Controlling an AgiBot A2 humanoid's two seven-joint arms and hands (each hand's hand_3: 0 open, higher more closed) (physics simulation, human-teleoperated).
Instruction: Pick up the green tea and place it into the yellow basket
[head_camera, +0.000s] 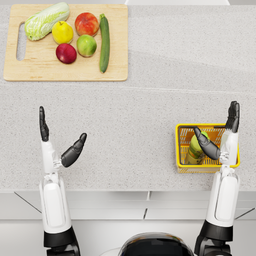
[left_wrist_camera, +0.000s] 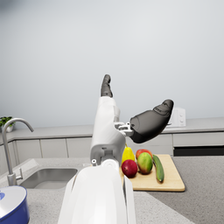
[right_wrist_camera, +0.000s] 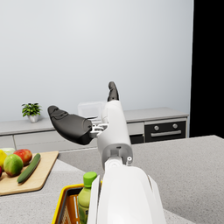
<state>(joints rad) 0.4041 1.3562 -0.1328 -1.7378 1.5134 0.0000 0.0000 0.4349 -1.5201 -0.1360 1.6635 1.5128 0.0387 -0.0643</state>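
1. Below the right hand (head_camera: 220, 142), the green tea (head_camera: 196, 148) already lies inside the yellow basket (head_camera: 182, 165); its fingers are spread and hold nothing.
2. The step in hand looks like withdrawal: lifting straight up should avoid clipping the basket rim.
3. The left hand (head_camera: 62, 145) hovers over the bench (head_camera: 135, 115), fingers apart, empty.

Showing pale-green bottle (head_camera: 196, 146) with bright green cap (right_wrist_camera: 89, 177), yellow wire basket (head_camera: 207, 166), speckled grey countertop (head_camera: 150, 115), light wooden board (head_camera: 65, 70).
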